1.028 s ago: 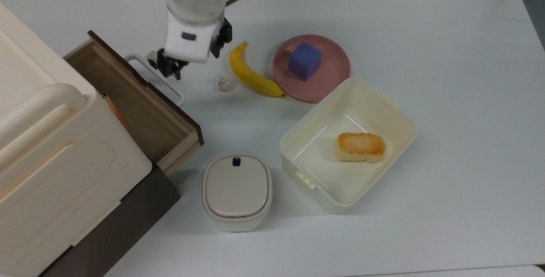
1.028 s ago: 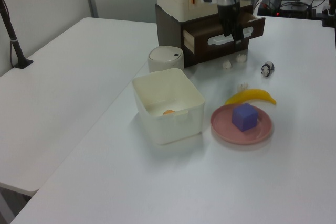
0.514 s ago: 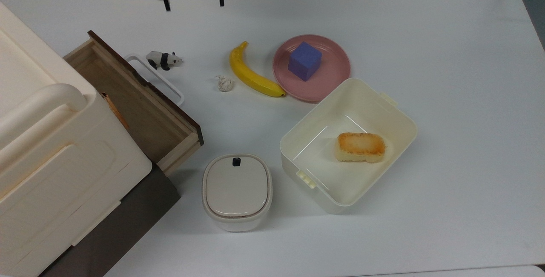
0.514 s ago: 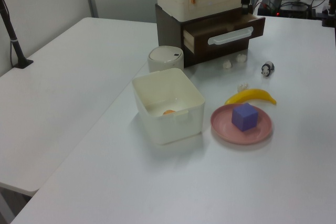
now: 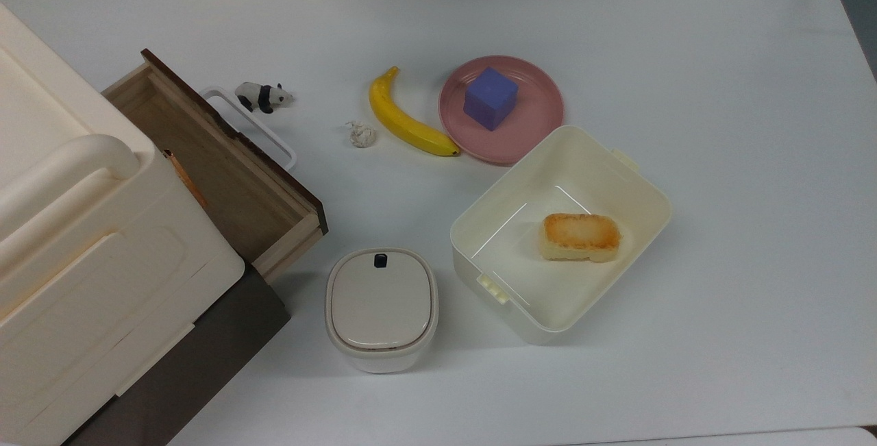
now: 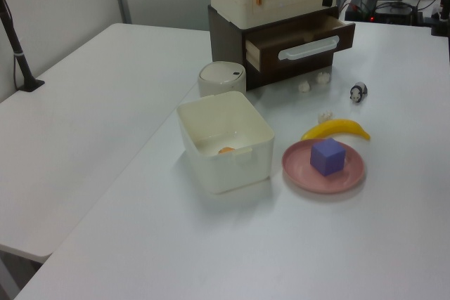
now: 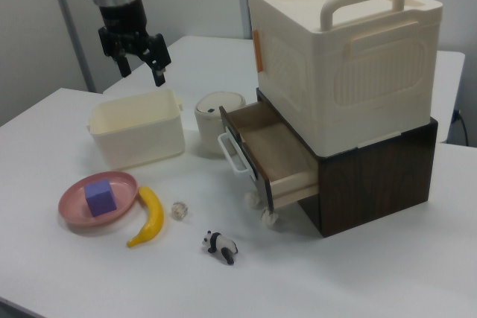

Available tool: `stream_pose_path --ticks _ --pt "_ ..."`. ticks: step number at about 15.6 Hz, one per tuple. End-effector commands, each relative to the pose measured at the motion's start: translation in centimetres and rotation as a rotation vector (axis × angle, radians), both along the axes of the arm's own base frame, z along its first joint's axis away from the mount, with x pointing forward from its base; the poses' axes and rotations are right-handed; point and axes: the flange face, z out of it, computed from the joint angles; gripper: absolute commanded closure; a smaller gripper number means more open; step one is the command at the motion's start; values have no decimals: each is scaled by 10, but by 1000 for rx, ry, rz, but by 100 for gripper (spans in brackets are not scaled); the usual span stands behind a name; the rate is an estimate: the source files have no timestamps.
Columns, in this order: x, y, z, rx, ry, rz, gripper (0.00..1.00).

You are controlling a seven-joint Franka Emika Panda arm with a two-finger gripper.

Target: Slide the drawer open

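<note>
My claw (image 7: 139, 63) hangs high above the tabletop (image 5: 719, 90), fingers pointing down and spread apart, pinching nothing. In the right view it sits at about ten o'clock from the drawer (image 7: 272, 156), well apart from it, above the far side of the bin (image 7: 136, 138). My forearm runs off that view's upper left corner, wrist bent so the claw points straight down.

Going near to far in the right view: one panda figure (image 7: 221, 246) lies closest, at seven o'clock from the drawer. Next come one small crumpled ball (image 7: 178, 210), one banana (image 7: 148, 217) and one pink plate (image 7: 104, 199) carrying one purple cube (image 7: 100, 197), the banana just beside the plate's rim. Then the drawer, slid out of the dark cabinet (image 7: 376, 176), its brown floor bare and its white loop handle (image 7: 231, 154) on the front panel. One big cream box (image 7: 343, 57) with two handles sits on top of the cabinet. Behind the drawer stands one lidded cream pot (image 7: 218, 123), and at nine o'clock from it the one open bin.

In the top view the drawer (image 5: 219, 172) pokes out at an angle toward two o'clock, handle (image 5: 250, 127) near the panda (image 5: 262, 96). One piece of toast (image 5: 581, 236) lies inside the bin (image 5: 644, 186).
</note>
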Motion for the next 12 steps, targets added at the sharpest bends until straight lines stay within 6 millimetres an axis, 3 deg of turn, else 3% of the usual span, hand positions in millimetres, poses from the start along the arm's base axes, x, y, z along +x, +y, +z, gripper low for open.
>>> stream_pose_path --ticks 1,9,12 --pt "-11 2 2 23 5 -56 0" --pt "-5 -11 -7 -25 -18 -50 0" --pt "4 -29 -7 -28 -87 -84 0"
